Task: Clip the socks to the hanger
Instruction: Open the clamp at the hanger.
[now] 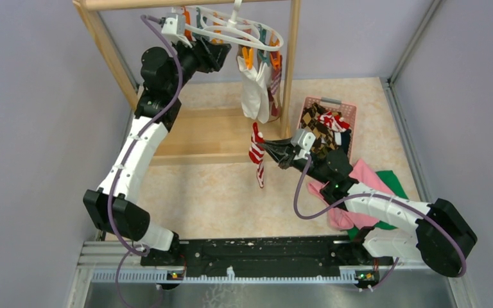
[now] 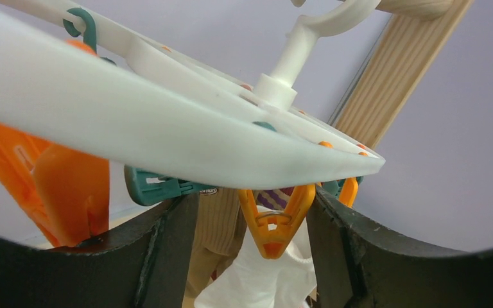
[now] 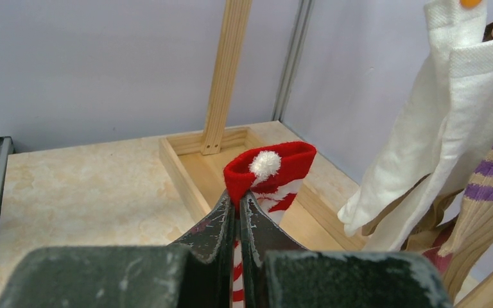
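Observation:
The white oval hanger (image 1: 231, 31) hangs from the wooden rack's top bar, with a white sock (image 1: 254, 93) and other socks clipped on. My left gripper (image 1: 223, 56) is raised just under its ring (image 2: 167, 135) and stands open. An orange clip (image 2: 273, 224) hangs between the fingers, close to the right one, with brown and white socks behind it. My right gripper (image 1: 268, 149) is shut on the red cuff of a red-white striped sock (image 1: 257, 157), which dangles over the table. In the right wrist view the jaws (image 3: 238, 199) pinch that sock (image 3: 271, 168) below its white pompom.
A pink basket (image 1: 353, 112) at the right holds more socks, argyle and striped. A pink cloth (image 1: 364, 176) and a green cloth (image 1: 393, 183) lie beside my right arm. The wooden rack's post (image 1: 289, 70) and base frame (image 1: 199, 138) stand near both grippers.

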`<act>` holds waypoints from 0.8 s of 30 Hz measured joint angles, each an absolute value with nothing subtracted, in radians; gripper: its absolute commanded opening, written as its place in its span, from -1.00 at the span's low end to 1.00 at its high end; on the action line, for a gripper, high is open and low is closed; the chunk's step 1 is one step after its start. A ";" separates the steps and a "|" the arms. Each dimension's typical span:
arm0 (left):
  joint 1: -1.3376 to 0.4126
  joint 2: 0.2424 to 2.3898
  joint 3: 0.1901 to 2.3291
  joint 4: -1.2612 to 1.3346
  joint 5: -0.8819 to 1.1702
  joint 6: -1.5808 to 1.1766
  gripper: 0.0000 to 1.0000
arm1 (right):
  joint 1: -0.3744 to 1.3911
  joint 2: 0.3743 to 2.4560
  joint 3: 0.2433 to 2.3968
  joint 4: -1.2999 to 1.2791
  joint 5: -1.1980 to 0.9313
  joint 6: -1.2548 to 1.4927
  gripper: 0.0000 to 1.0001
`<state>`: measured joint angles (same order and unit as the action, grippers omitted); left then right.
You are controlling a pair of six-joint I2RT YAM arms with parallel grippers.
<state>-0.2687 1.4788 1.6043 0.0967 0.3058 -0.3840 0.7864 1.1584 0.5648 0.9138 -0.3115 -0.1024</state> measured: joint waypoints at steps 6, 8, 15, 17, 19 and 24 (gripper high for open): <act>-0.269 1.486 1.611 0.113 0.316 -0.394 0.31 | 0.784 1.158 0.565 0.914 -0.311 -0.102 -1.00; -0.269 1.486 1.616 0.116 0.318 -0.395 0.29 | 0.782 1.158 0.565 0.914 -0.311 -0.102 -1.00; -0.269 1.486 1.622 0.135 0.321 -0.399 0.12 | 0.782 1.158 0.565 0.914 -0.312 -0.101 -1.00; -0.269 1.487 1.624 0.136 0.322 -0.403 0.06 | 0.782 1.158 0.565 0.914 -0.312 -0.101 -1.00; -0.269 1.489 1.627 0.136 0.323 -0.403 -0.02 | 0.782 1.158 0.565 0.914 -0.312 -0.101 -1.00; -0.269 1.493 1.629 0.138 0.324 -0.414 -0.40 | 0.782 1.158 0.565 0.914 -0.312 -0.101 -1.00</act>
